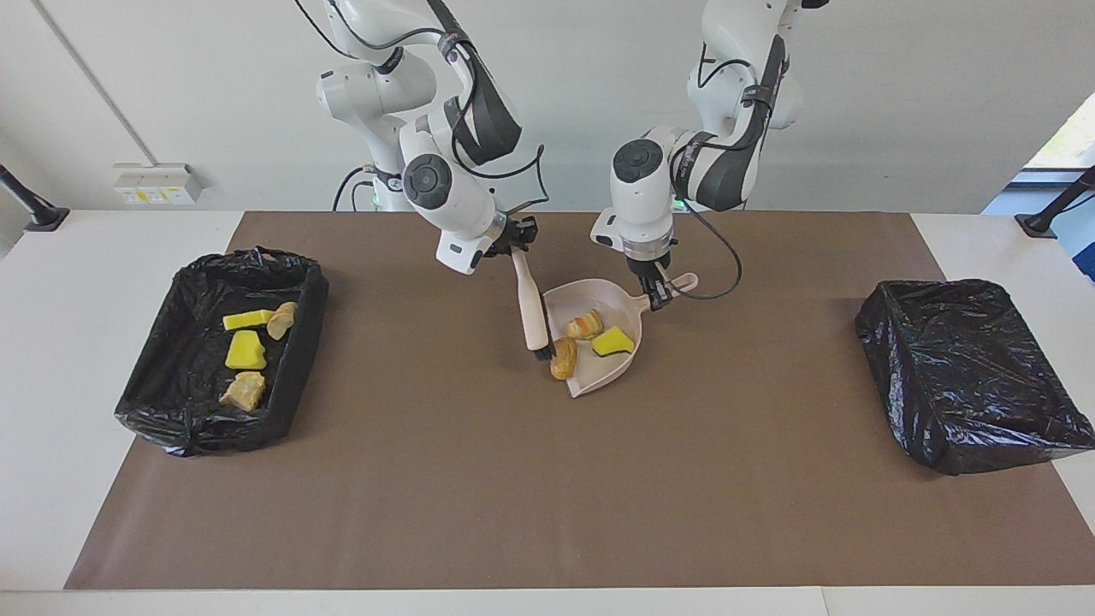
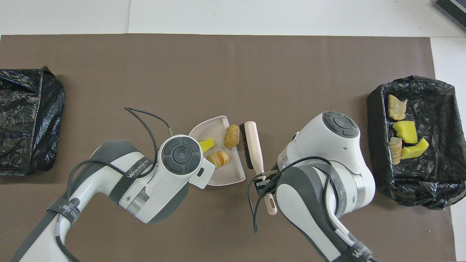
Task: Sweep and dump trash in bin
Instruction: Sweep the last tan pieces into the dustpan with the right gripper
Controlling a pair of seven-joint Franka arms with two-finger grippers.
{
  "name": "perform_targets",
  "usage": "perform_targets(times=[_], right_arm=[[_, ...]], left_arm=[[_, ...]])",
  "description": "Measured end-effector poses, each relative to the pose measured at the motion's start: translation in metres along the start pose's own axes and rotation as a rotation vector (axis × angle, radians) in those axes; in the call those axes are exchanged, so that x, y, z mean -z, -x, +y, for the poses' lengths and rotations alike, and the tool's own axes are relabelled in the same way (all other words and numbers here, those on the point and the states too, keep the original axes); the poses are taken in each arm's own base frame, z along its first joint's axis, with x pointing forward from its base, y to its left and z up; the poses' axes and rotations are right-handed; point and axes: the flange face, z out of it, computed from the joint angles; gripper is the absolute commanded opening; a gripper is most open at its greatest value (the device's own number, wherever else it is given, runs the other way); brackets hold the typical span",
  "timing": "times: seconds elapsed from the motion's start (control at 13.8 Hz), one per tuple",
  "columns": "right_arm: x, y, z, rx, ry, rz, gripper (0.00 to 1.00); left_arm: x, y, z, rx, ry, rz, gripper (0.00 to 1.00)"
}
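The right pincer (image 1: 511, 246) is clamped on the handle of the brush (image 1: 534, 310), bristles down at the open lip of the dustpan (image 1: 623, 370), and the golden-brown lump (image 1: 563, 358) sits right on that lip, touching the bristles, half in by the look of it. The left pincer (image 1: 657, 291) is closed on the dustpan handle (image 1: 680, 281), pinning the pan flat on the brown mat (image 1: 547, 479) of the table.

Inside the pan lie a striped bread-like scrap (image 1: 586, 324) and a yellow sponge chunk (image 1: 613, 342), both well back from the lip. From overhead the brush (image 2: 252, 143) lies just beside the pan's open edge with the lump (image 2: 232, 136) between bristles and pan floor.

To finish this stroke well, the brush wants a short, low push straight into the pan, bristles kept on the mat so the lump rolls in rather than skipping over the rim. The left arm should hold the pan lip hard down; any lift there and the lump slips under.

Four more scraps already lie in the lined bin (image 1: 295, 342) at the right arm's end of the table; the second lined bin (image 1: 967, 376) at the left arm's end shows nothing inside. Once the lump is in, the pan can be lifted level toward a bin, which looks the likely next step.
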Motion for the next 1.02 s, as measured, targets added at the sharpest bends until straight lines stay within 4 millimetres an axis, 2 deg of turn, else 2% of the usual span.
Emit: perform_targets(times=[0.22,0.36,0.51,0.73,1.02], right_arm=[[0.009,0.002,0.022,-0.003,0.131,0.011,0.0],[0.015,-0.001,0.041,0.069,0.216,0.017,0.0],[0.01,-0.008,0.052,0.137,0.237,0.02,0.0],[-0.024,-0.024,0.041,0.183,0.226,0.014,0.0],[-0.049,-0.015,0.004,0.198,0.128,-0.015,0.0]], left_arm=[[-0.001,0.001,-0.002,-0.026,-0.002,0.003,0.0],[-0.001,0.002,-0.002,-0.043,-0.001,0.003,0.0],[-0.002,0.003,-0.004,-0.047,-0.001,0.003,0.0],[-0.002,0.004,-0.004,-0.051,0.0,0.003,0.0],[-0.002,0.004,-0.004,-0.059,0.001,0.003,0.0]])
